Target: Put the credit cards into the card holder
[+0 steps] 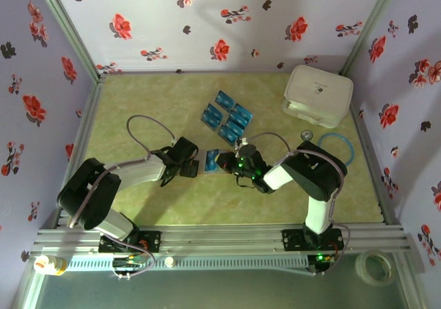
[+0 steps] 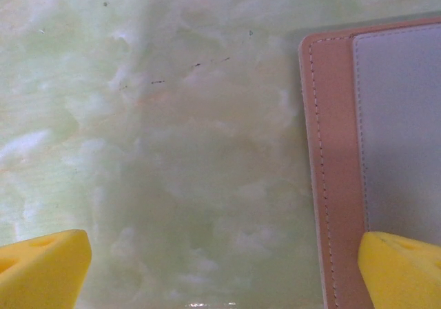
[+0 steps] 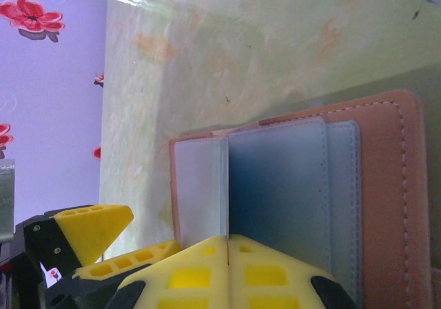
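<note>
The brown card holder (image 1: 215,161) lies open on the green table between my two grippers, its grey-blue inner pockets facing up (image 3: 406,205). My right gripper (image 3: 227,238) is shut on a thin credit card (image 3: 227,185), seen edge-on and standing over the holder's inner pockets. My left gripper (image 2: 224,254) is open. One yellow fingertip (image 2: 396,264) hangs over the holder's stitched brown edge (image 2: 337,150); the other is over bare table. From above, the left gripper (image 1: 191,165) sits at the holder's left and the right gripper (image 1: 233,163) at its right. Several blue credit cards (image 1: 226,113) lie spread just behind.
A big white rounded box (image 1: 318,95) stands at the back right, with a blue ring (image 1: 337,147) in front of it. The floral walls (image 1: 41,81) close in three sides. A tape roll (image 1: 375,264) and a small bottle (image 1: 48,264) lie off the table's front.
</note>
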